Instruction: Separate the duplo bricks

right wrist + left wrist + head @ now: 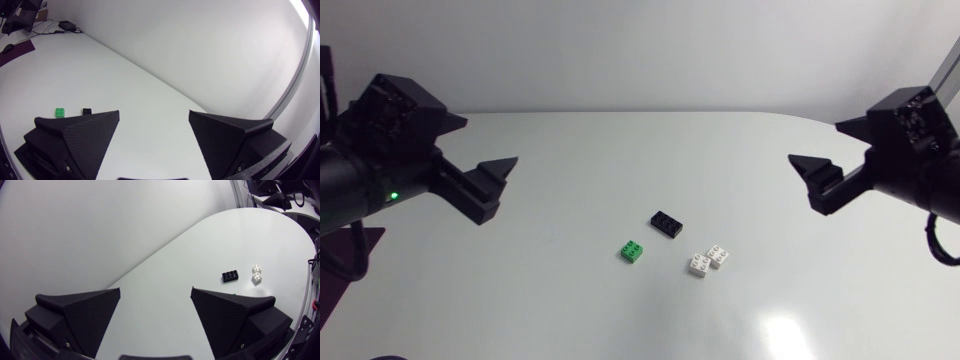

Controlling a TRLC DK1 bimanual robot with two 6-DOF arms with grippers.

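Your left claw [485, 145] gaped empty, the bricks lay in the middle of the table [570, 300], and your right claw [817, 142] gaped empty too.
From the left came the green brick [633, 250], then the black brick [667, 223] a little nearer the far edge, then the white pair [708, 259], touching each other, their long axis slanting up towards the right claw. The pair sat nearer that claw, so I judged your right arm had the shorter reach.

long brick [667, 223] rearmost, square brick [633, 250] front-left, 2 touching bricks [708, 260] front-right
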